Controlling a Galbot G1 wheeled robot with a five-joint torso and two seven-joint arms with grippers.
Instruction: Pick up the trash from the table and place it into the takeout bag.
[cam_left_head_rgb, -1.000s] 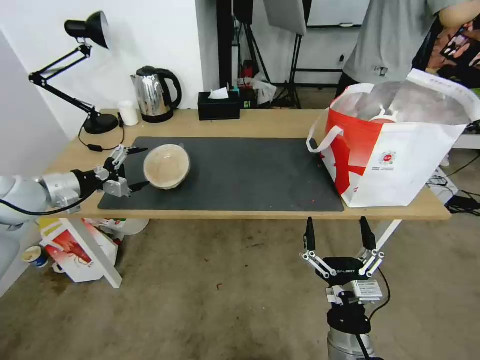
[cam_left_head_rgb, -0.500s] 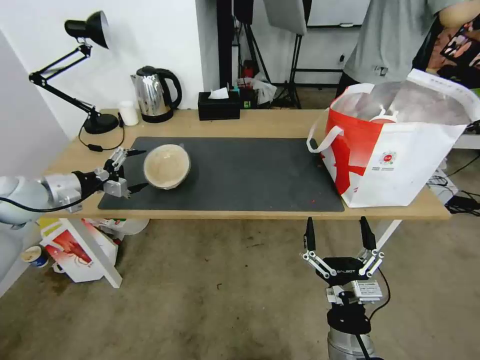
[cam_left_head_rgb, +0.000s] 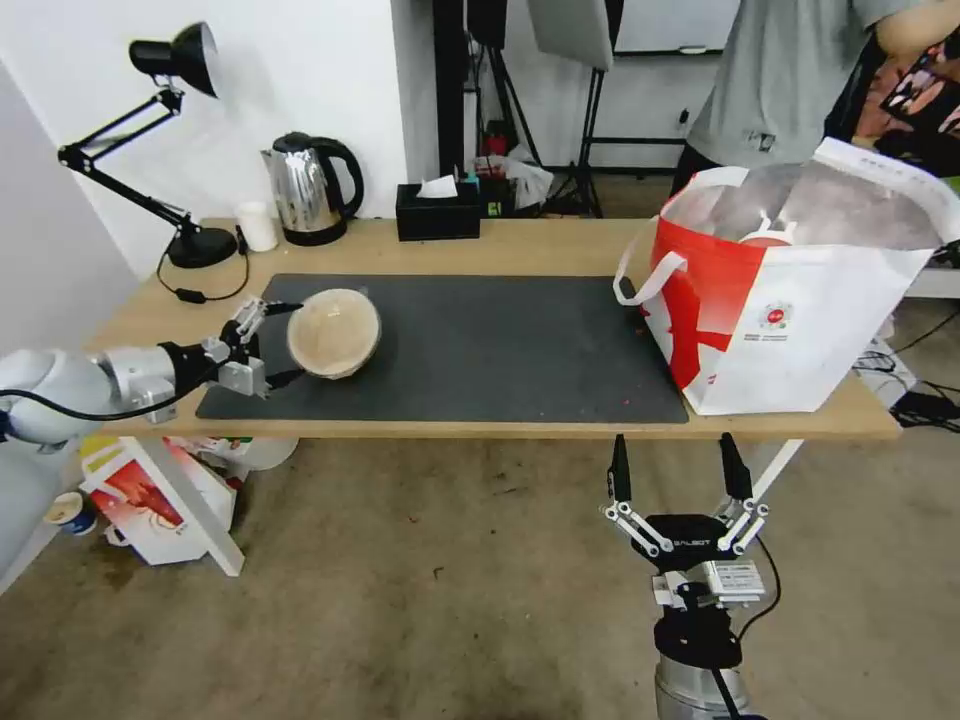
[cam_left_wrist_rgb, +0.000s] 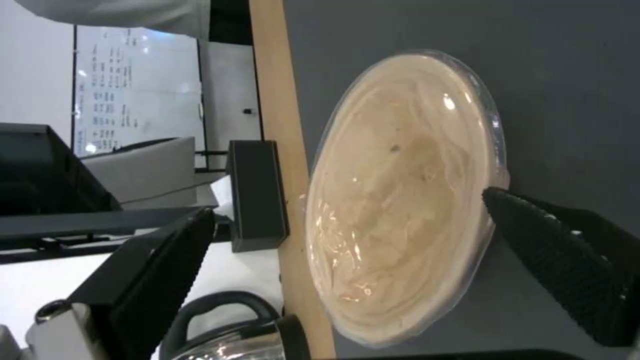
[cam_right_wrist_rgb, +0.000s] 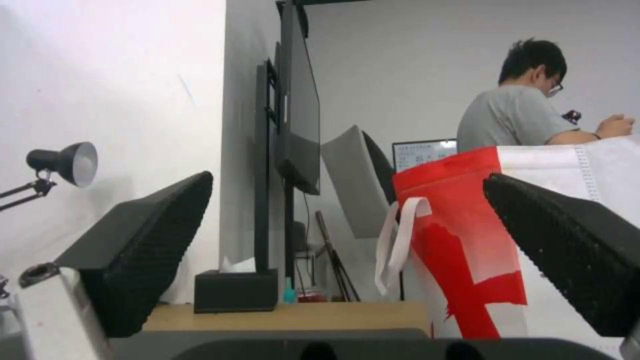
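Head view: tan lidded bowl (cam_left_head_rgb: 333, 332) seemingly between left fingers (cam_left_head_rgb: 283, 308).

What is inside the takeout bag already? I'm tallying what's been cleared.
Through the takeout bag's open top show silver foil lining and the red drink cup's white lid and straw. The bag's walls hide anything lower.

tan bowl (cam_left_head_rgb: 333, 333); dark grey mat (cam_left_head_rgb: 500, 340); white-and-red bag (cam_left_head_rgb: 790, 300).
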